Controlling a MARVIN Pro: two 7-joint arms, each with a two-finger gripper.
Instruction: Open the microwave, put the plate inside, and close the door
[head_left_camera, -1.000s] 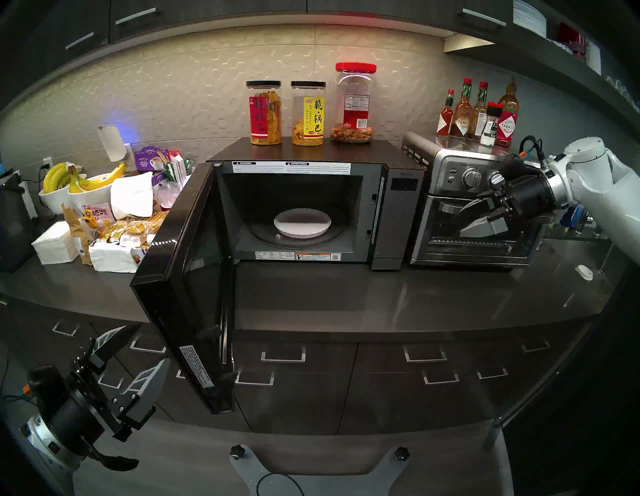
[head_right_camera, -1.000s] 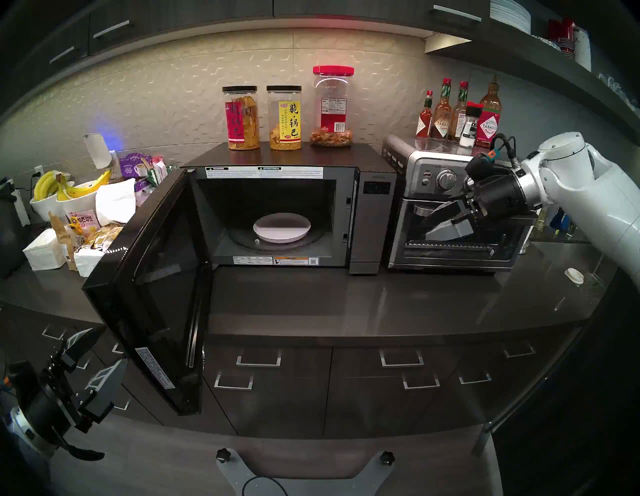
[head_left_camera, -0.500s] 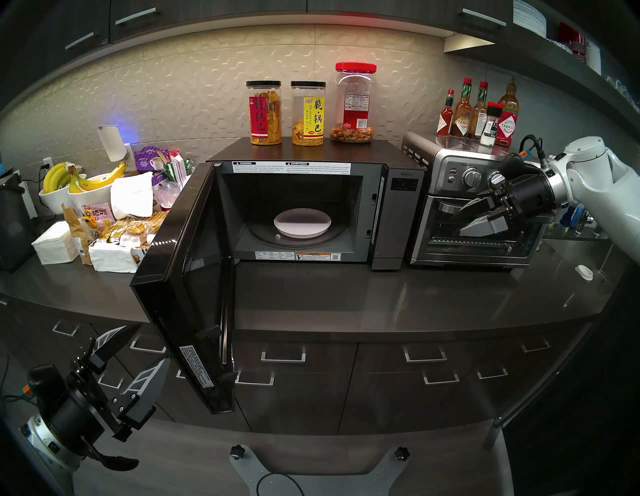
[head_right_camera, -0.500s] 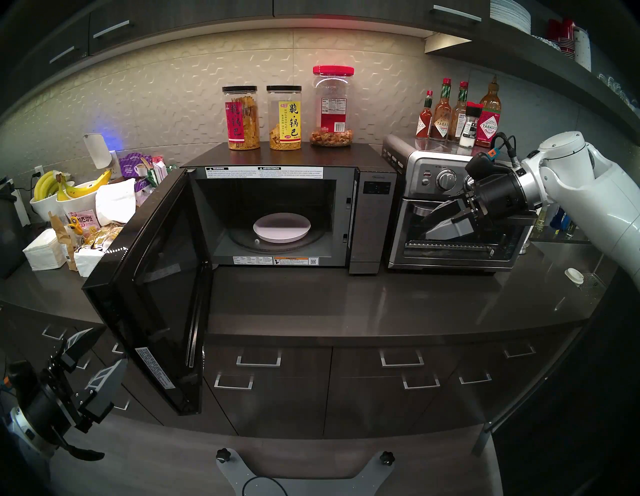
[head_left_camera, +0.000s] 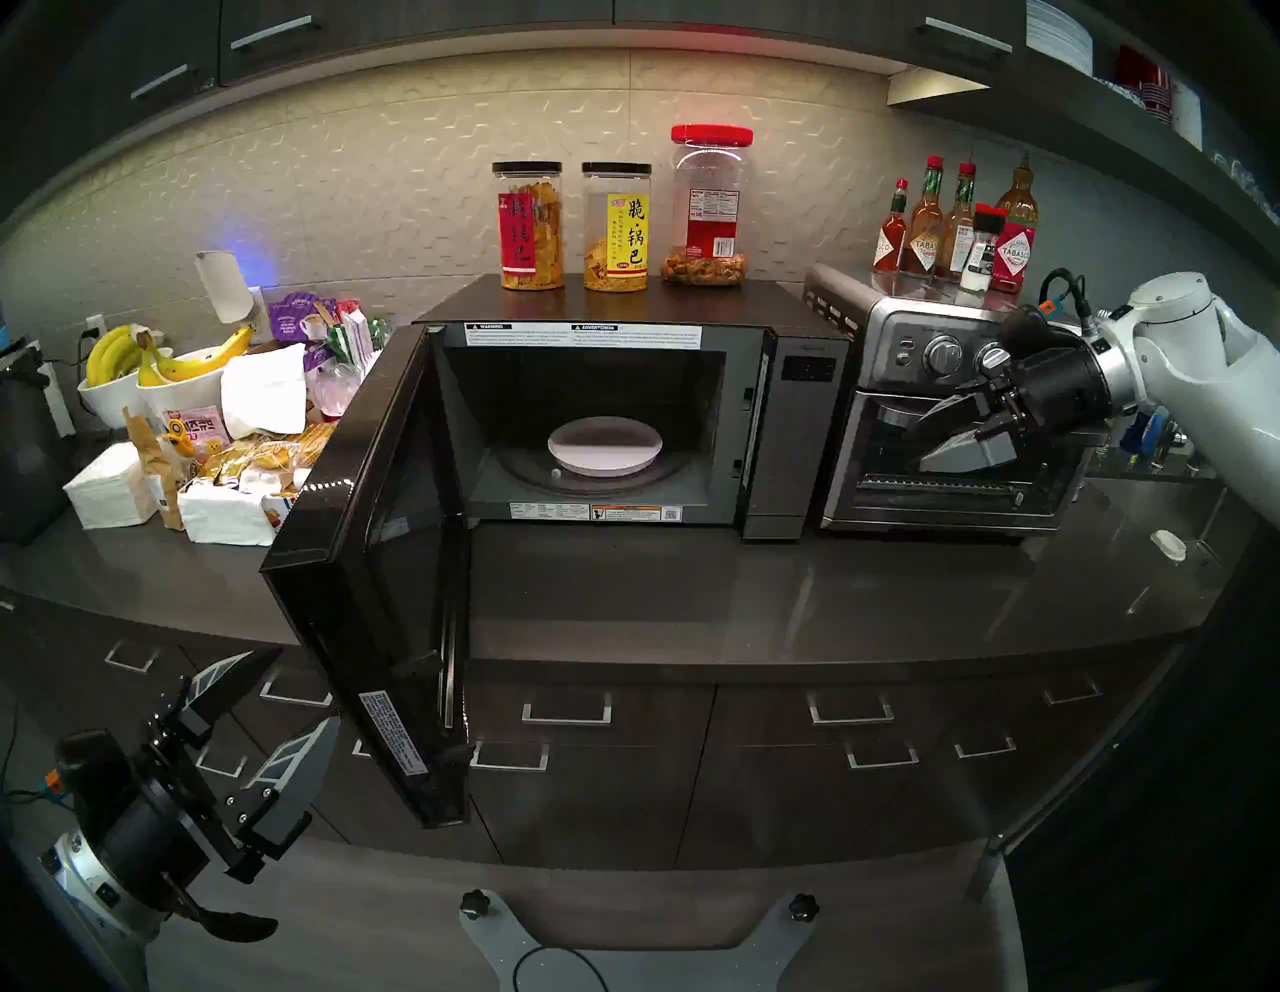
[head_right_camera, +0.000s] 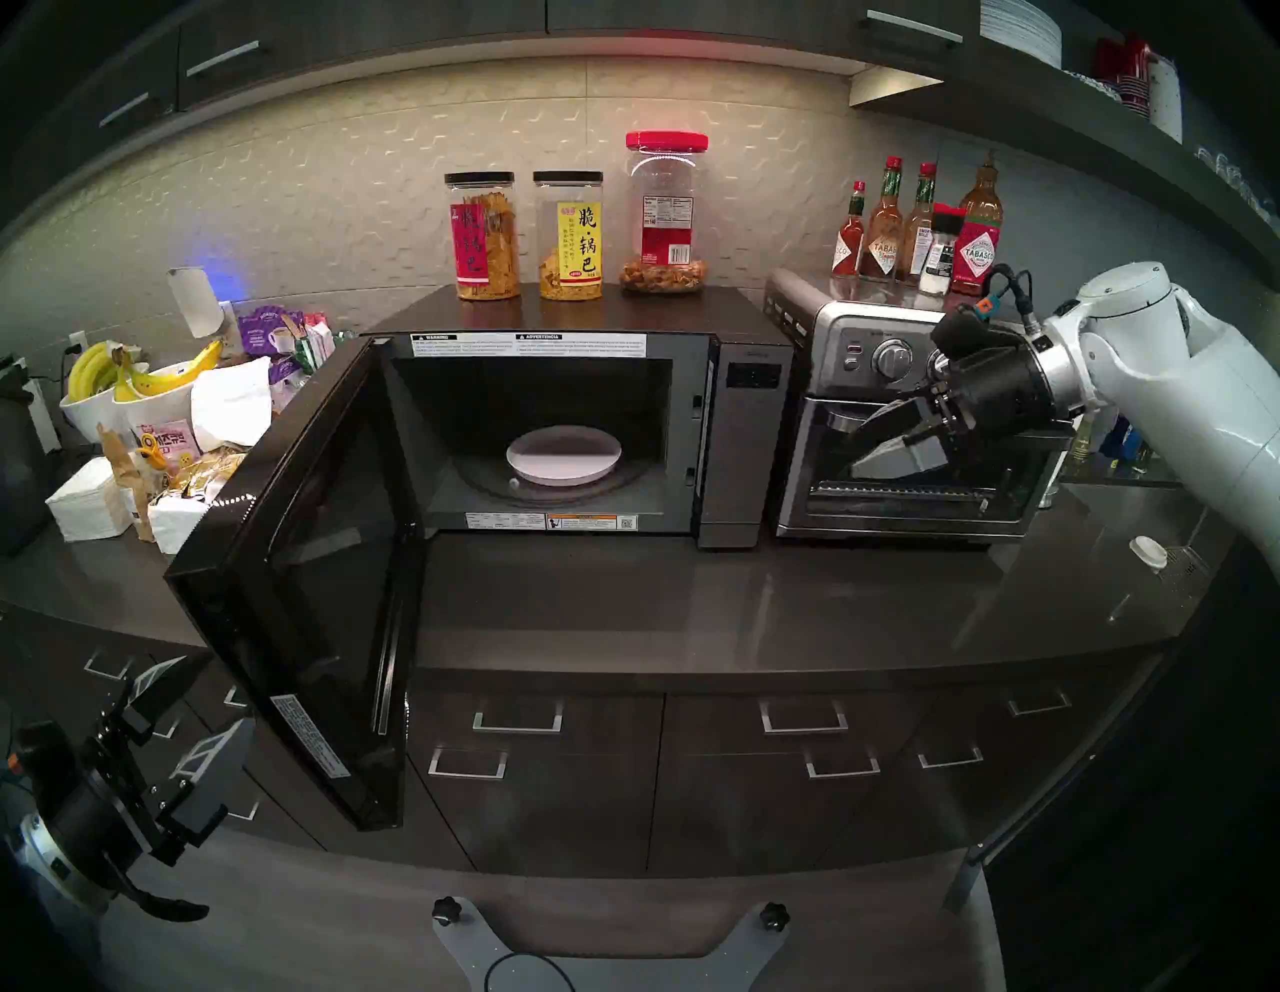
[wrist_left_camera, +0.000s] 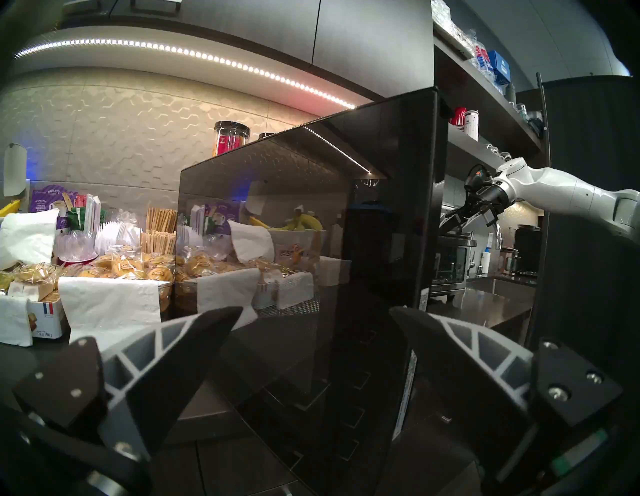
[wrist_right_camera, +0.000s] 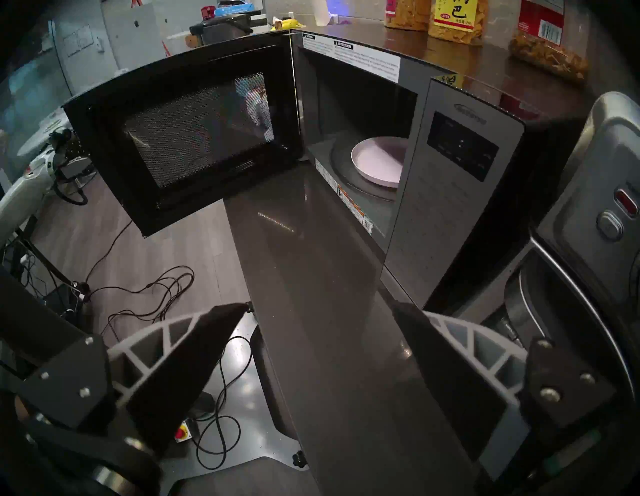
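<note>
Round, shallow white plate (head_left_camera: 605, 447) lying flat on the glass turntable inside the boxy black microwave (head_left_camera: 793, 409). Glossy dark glass door (head_left_camera: 374, 575) swung wide to the left, overhanging the smooth grey surface (head_left_camera: 796, 596). Left pincer (head_left_camera: 294, 693) near the door's outer face, spread wide, empty. Right pincer (head_left_camera: 918, 443) before the steel toaster oven (head_left_camera: 893, 332), likewise spread, gripping nothing.

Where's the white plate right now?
In the head view, the plate sits mid-frame inside the open microwave, on its glass turntable, right of the swung-out door.
</note>
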